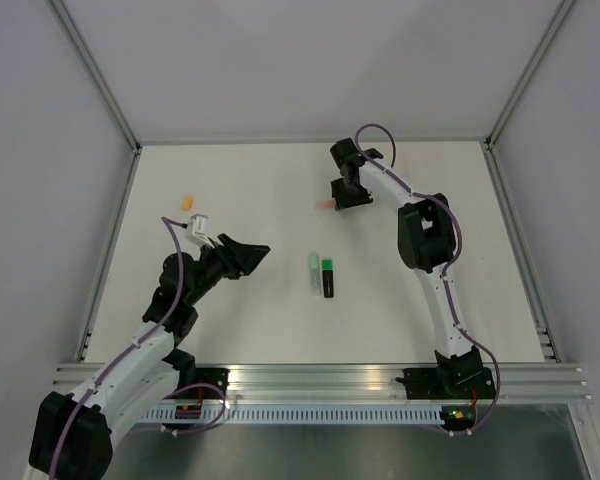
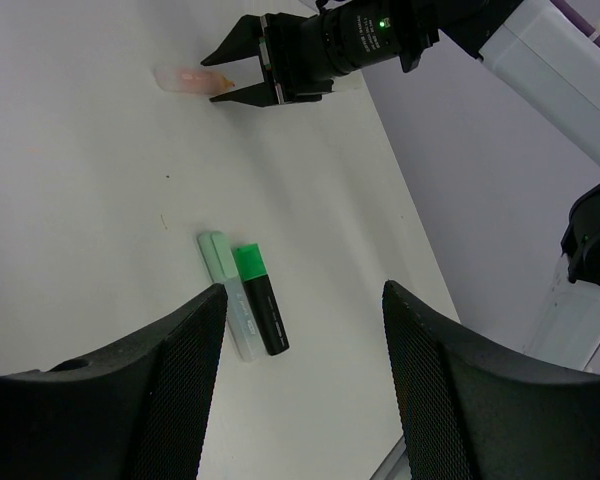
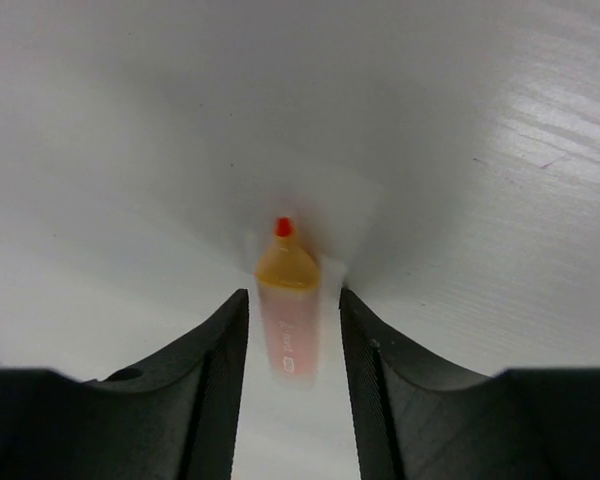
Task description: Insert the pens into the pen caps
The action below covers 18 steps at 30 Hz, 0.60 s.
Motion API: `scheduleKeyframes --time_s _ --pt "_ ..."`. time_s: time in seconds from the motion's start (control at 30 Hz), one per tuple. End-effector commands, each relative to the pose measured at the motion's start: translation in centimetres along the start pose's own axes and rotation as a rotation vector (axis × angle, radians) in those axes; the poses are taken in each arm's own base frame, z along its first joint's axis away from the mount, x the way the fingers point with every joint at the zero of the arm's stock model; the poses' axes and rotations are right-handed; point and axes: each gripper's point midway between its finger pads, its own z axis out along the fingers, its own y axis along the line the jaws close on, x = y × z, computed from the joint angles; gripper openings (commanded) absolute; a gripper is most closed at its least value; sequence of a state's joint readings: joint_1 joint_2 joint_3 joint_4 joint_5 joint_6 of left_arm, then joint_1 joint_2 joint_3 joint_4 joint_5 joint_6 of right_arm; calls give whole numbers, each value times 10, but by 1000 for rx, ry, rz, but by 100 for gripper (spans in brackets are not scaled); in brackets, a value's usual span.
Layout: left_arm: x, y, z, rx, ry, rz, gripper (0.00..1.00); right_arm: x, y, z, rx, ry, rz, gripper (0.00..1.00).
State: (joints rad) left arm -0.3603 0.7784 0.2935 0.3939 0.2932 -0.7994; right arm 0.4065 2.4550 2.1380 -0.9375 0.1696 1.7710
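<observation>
Slippage is looming: my right pincer (image 3: 294, 300), half open and holding nothing, is straddling the salmon orange pen (image 3: 285, 335) far across the table (image 3: 460, 150); I'm closing with the pen centred.

No legible text; salmon pen (image 3: 288, 335) print blurred.

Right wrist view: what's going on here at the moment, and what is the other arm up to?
The right gripper is down at the far side of the table. Its open fingers straddle the uncapped salmon orange pen, which lies flat, and no grip shows yet. The left gripper hovers open and empty over the left side. The mint green pen and the black and green pen lie side by side mid-table, both seemingly capped. The orange cap sits alone at far left.
</observation>
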Motion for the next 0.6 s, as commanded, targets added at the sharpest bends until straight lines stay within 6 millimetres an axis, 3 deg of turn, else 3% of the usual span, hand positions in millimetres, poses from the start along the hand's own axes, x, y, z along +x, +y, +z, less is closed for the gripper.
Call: scheduleKeyframes --time_s 0.0,0.27,0.57 --pt "-3 -10 -2 37 -10 -21 69 -6 -6 2 42 -9 -27 46" --pt "-5 -11 -5 41 -21 -21 69 -23 -30 3 97 -46 -187 38" --pt "-6 -7 -5 18 -31 -19 70 -51 -34 -5 79 -60 -359 28"
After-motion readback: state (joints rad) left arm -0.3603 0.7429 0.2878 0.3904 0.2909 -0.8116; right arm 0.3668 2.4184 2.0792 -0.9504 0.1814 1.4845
